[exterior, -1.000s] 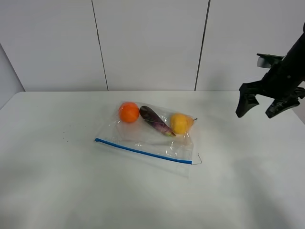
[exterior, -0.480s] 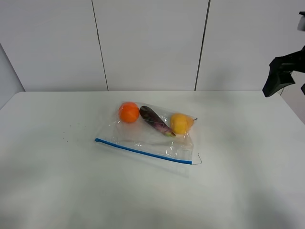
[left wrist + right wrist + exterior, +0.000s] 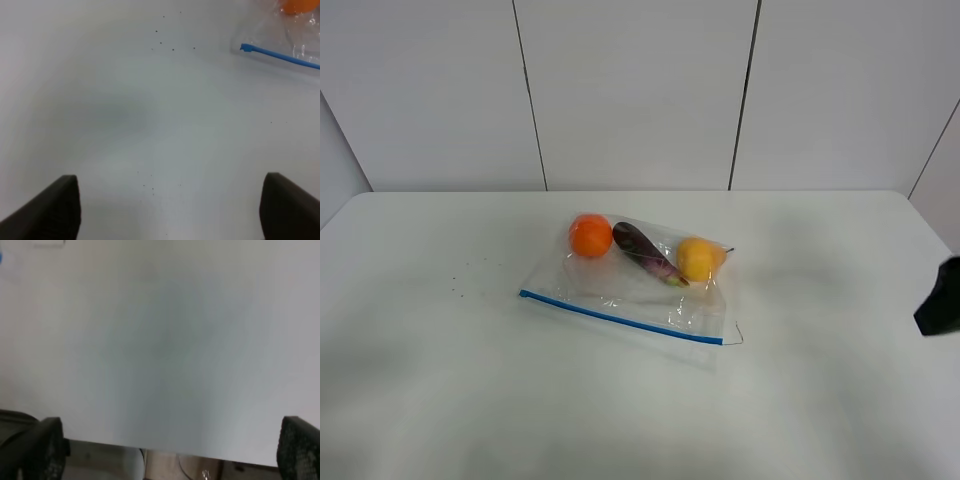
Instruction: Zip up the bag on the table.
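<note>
The white worktop [image 3: 440, 400] fills the high view, with the clear bag [image 3: 635, 285] lying flat near its centre, blue zipper strip [image 3: 620, 317] along the edge toward 6 o'clock. Orange [image 3: 590, 235], eggplant [image 3: 645, 253] and yellow fruit [image 3: 699, 258] show through it. Only the left wrist view shows the left gripper [image 3: 170, 212], jaws spread wide and released over bare worktop beside the strip's end. The right gripper [image 3: 167, 457], jaws also released, hangs over the worktop's edge; the high view shows just a dark piece at 3 o'clock

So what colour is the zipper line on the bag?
Blue. The zipper strip runs along the bag's near edge, clearest in the exterior high view.
</note>
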### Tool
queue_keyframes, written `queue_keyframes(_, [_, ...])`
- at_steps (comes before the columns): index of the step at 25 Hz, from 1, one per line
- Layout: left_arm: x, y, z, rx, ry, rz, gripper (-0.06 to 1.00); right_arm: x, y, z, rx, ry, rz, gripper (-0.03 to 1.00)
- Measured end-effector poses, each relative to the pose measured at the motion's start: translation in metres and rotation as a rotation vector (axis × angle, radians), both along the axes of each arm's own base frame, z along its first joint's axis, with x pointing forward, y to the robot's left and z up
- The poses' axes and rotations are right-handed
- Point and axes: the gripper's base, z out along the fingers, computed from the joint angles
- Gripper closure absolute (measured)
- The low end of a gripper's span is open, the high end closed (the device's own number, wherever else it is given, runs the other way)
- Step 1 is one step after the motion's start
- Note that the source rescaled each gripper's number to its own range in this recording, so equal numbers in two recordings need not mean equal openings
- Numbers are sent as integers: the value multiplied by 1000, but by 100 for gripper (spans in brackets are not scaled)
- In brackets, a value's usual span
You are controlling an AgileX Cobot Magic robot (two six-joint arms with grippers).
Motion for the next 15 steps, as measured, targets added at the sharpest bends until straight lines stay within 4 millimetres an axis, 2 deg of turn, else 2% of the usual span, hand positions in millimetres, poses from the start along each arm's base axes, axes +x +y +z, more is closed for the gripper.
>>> queue_keyframes(3, [0,0,0,0,0,0,-5,-33,0,-22,-5,-48,-6,3])
queue_keyframes(6, [0,0,0,1,0,0,-5,-61,-1,-35,-17,-133,-10,3])
queue_keyframes(10, [0,0,0,1,0,-1,-5,-90,-2,-32,-27,-313,-31,3])
queue_keyframes(15, [0,0,0,1,0,-1,-5,-112,-2,-25,-27,-465,-41,3])
